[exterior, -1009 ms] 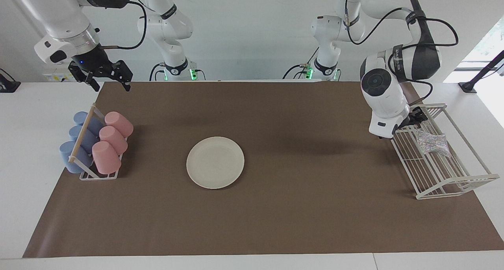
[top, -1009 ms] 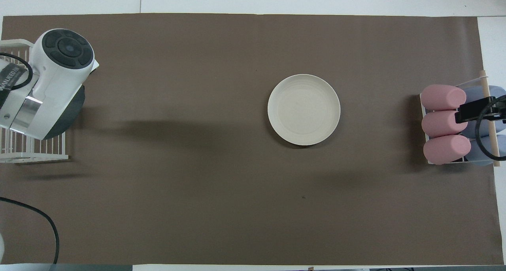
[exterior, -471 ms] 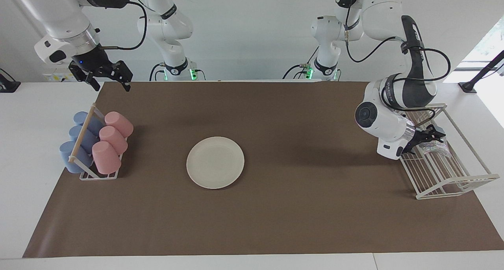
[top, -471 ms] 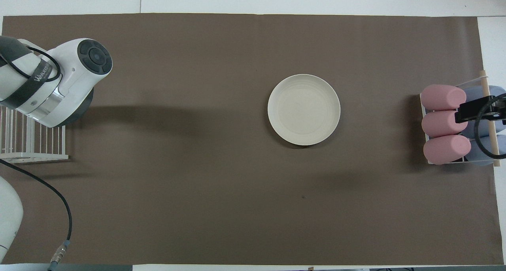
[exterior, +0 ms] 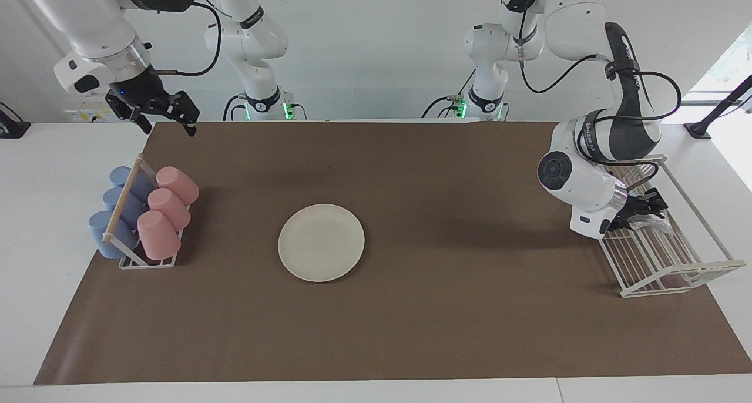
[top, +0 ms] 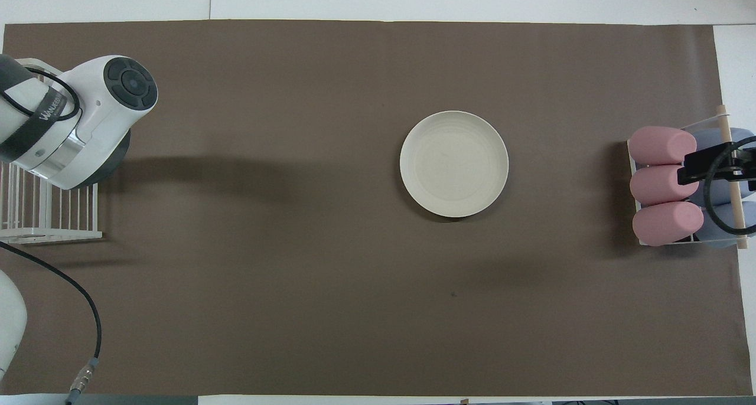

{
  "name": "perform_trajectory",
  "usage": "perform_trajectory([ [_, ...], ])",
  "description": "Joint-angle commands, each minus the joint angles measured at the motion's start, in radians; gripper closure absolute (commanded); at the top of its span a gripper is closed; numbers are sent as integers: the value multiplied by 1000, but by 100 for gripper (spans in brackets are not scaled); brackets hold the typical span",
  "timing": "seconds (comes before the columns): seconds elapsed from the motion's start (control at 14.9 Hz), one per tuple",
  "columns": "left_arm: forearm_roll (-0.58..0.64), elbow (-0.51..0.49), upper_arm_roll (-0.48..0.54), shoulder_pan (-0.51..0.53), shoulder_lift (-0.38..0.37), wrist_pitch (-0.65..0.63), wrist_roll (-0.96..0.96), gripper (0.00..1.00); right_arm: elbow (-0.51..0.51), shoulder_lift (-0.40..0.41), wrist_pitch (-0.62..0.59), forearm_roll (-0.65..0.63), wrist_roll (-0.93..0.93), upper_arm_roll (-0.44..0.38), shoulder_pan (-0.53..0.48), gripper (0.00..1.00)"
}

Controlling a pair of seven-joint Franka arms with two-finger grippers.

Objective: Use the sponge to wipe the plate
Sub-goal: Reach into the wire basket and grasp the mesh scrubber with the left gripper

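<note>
Facing view: the cream-white plate [exterior: 321, 242] lies flat on the brown mat [exterior: 446, 321] that covers most of the desk [exterior: 35, 244], about midway between the two arms' ends and bare on top. The sponge [exterior: 657, 221], a silvery speckled pad, sits in the white wire rack [exterior: 675, 274] at the left arm's end of the desk, well apart from the plate. The left arm bends down low over that rack and its left hand [exterior: 643, 210] is right at the sponge, touching or very nearly touching it. Whether the hand is grasping the pad or only set around it cannot be told from here. In the overhead view the arm's wrist covers both the hand and the sponge.

The right arm waits. Its right hand [exterior: 160, 114] hangs in the air, released, with its two tips plainly apart and nothing between them. Seen from overhead it is over the cup rack [exterior: 124, 202] at the right arm's end. That rack holds three pink cups [exterior: 164, 212] and three blue cups [exterior: 117, 215], all standing upside down.
</note>
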Motion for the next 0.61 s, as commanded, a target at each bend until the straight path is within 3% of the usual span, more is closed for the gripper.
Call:
perform_trajectory([
  [0.0, 9, 13, 0, 1, 9, 12, -1, 100, -8, -16, -9, 21, 76, 10, 2, 0],
  [0.54, 1, 16, 0, -5, 9, 6, -4, 100, -8, -17, -11, 109, 273, 12, 2, 0],
])
